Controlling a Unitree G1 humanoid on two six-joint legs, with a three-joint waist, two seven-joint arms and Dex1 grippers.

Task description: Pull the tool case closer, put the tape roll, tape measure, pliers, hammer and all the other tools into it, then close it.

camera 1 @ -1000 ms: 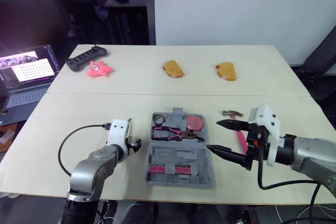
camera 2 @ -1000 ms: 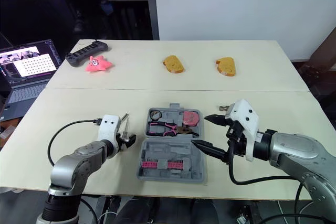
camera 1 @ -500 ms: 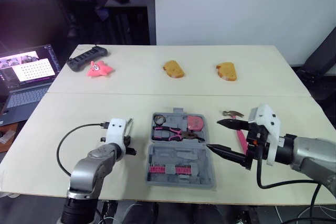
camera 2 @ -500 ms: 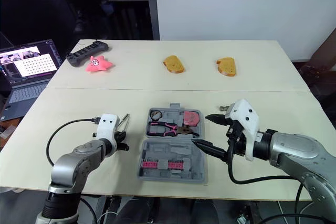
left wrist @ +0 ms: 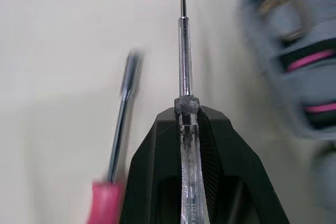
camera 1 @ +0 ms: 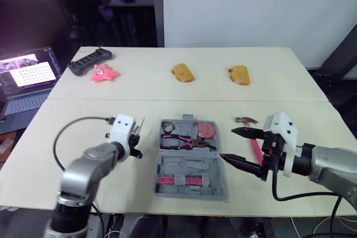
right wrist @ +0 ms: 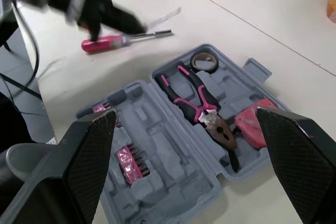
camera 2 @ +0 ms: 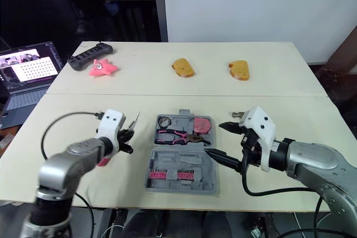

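Watching the surface (camera 1: pixel 167 82), I find the open tool case (camera 1: pixel 167 166) unmoved near its front edge. Right jaws still gape wide beside it. Left jaws, clamped on a slim screwdriver (left wrist: pixel 184 51), have lifted leftward.

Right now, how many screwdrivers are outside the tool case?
2. A clear-handled screwdriver is clamped in the left gripper; a pink-handled screwdriver lies on the table beside it. Others may be hidden.
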